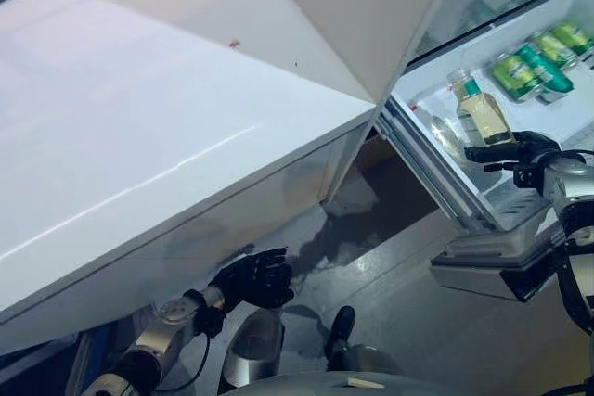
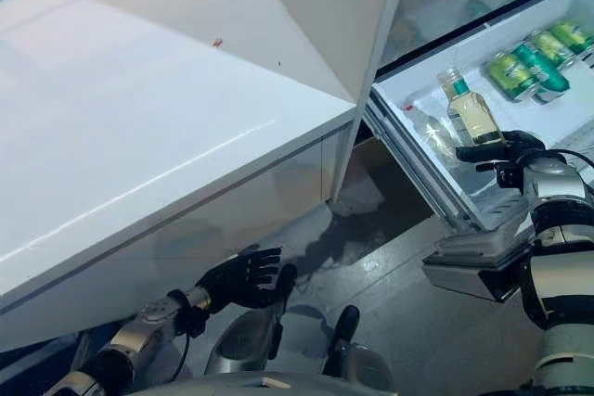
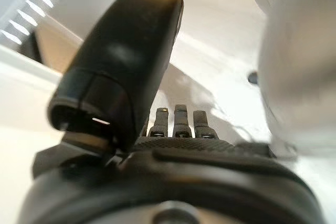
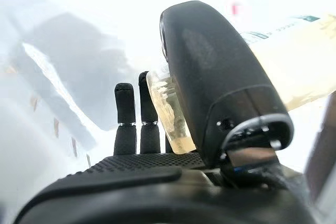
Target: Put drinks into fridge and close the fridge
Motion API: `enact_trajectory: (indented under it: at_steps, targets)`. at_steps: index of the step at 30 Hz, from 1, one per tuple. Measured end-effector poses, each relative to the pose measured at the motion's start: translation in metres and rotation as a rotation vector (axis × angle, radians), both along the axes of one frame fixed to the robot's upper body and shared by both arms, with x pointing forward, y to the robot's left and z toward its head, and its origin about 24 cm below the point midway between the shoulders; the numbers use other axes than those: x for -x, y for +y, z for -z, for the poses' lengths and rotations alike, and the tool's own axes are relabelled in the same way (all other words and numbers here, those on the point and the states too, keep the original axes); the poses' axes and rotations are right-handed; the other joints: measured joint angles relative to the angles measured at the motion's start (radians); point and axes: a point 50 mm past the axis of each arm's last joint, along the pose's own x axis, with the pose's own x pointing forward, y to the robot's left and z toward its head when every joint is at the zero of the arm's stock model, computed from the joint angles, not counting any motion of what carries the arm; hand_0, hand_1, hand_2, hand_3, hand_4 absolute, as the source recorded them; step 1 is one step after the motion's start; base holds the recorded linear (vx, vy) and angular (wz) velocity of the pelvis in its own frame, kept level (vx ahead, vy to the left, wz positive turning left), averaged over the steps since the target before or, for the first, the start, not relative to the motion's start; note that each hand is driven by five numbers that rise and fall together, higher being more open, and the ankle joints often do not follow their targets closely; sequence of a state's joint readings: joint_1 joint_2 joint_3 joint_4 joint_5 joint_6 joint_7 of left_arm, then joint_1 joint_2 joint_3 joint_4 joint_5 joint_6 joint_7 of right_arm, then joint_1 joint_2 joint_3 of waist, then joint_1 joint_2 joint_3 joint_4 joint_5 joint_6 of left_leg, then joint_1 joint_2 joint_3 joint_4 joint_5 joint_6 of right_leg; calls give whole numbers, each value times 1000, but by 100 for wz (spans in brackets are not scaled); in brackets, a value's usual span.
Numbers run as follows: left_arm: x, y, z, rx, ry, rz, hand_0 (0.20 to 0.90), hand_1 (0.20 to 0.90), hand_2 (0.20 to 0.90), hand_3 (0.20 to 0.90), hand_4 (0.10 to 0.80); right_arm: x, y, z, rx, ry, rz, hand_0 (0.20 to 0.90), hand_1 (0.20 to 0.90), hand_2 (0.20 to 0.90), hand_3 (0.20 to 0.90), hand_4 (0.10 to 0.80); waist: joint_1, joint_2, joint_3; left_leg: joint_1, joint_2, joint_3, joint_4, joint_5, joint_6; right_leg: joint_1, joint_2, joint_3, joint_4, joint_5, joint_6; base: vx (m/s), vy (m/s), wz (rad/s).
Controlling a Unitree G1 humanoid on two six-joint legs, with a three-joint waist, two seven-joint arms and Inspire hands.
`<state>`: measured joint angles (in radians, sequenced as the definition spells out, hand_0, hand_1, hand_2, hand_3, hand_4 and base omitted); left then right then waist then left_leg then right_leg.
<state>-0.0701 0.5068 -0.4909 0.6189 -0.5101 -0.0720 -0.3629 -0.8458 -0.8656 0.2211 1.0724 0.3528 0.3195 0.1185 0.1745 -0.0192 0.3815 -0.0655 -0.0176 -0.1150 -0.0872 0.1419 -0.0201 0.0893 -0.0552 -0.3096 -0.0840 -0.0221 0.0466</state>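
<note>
A clear bottle of pale yellow drink with a teal neck (image 1: 482, 110) is held above a white shelf (image 1: 436, 90) inside the open fridge. My right hand (image 1: 520, 151) is at the bottle's base. In the right wrist view the bottle (image 4: 294, 61) sits between the thumb (image 4: 210, 77) and the straight fingers (image 4: 126, 114), and the hand grips it. Green cans (image 1: 534, 62) lie further back on the same shelf. My left hand (image 1: 252, 277) hangs low under the white counter, open and empty; it also shows in the left wrist view (image 3: 173, 156).
A large white counter (image 1: 139, 118) covers the left half of the view. A white door panel (image 1: 371, 6) stands open between the counter and the fridge. The bottle's shadow (image 1: 434, 127) lies at the shelf's near end. Grey floor (image 1: 408, 257) lies below.
</note>
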Motion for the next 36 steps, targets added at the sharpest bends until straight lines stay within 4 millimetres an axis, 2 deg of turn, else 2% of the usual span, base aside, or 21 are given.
enact_trajectory:
  at_steps: [4, 15, 17, 18, 19, 20, 25, 31, 36]
  targets:
    - [-7, 15, -3, -57, -26, -57, 900, 900, 900, 900, 800, -1, 1, 0, 31, 54, -17, 300, 300, 300, 200, 100, 4, -5, 52, 0, 0, 4, 0, 0, 0, -2, -1, 1, 0, 0, 0, -15, -7, -1]
    - [-8, 42, 2, -167, 2, -137, 900, 900, 900, 900, 800, -8, 6, -15, 138, 128, -104, 300, 300, 300, 200, 100, 7, -6, 80, -20, -1, 17, 17, 3, 3, -30, -1, 14, 21, 0, 0, -13, 9, -3]
    - [-4, 47, 6, -198, 25, -146, 900, 900, 900, 900, 800, -9, 7, -16, 156, 144, -121, 368, 368, 368, 280, 180, 5, -6, 81, -32, -2, 16, 26, 3, 3, -40, -2, 14, 29, -1, 0, 0, 0, 0]
    - [-2, 50, 8, -206, 37, -154, 900, 900, 900, 900, 800, -10, 7, -18, 171, 153, -130, 486, 486, 486, 417, 317, 5, -6, 81, -36, -1, 17, 29, 3, 3, -47, -3, 16, 34, -1, 0, 0, 0, 0]
    - [0, 51, 11, -212, 51, -165, 900, 900, 900, 900, 800, -11, 8, -19, 179, 163, -139, 768, 768, 768, 746, 646, 5, -5, 82, -38, -2, 18, 30, 4, 4, -48, -3, 17, 36, -1, 0, 0, 0, 0]
    - [2, 52, 13, -223, 66, -176, 900, 900, 900, 900, 800, -10, 8, -19, 184, 181, -146, 900, 900, 900, 900, 800, 6, -4, 82, -37, -2, 17, 31, 5, 5, -48, -4, 17, 37, -1, 0, 0, 0, 0]
    - [3, 54, 15, -234, 77, -184, 900, 900, 900, 900, 800, -9, 6, -20, 205, 230, -178, 900, 900, 900, 900, 800, 11, -2, 83, -36, -2, 15, 31, 11, 4, -48, -4, 14, 42, -1, 0, 0, 0, 0]
    - [3, 52, 15, -240, 75, -179, 900, 900, 900, 900, 800, -15, 10, -33, 420, 302, -230, 900, 900, 900, 900, 800, 7, 13, 91, -32, 0, 14, 31, 17, 3, -48, -4, 15, 51, 0, 0, -37, 33, 0]
    - [3, 53, 16, -259, 81, -177, 900, 900, 900, 900, 800, -19, 16, -41, 476, 285, -267, 900, 900, 900, 900, 800, -1, 12, 91, -9, -1, 21, 25, 17, 4, -31, -6, 23, 51, 0, 0, 4, 50, -4]
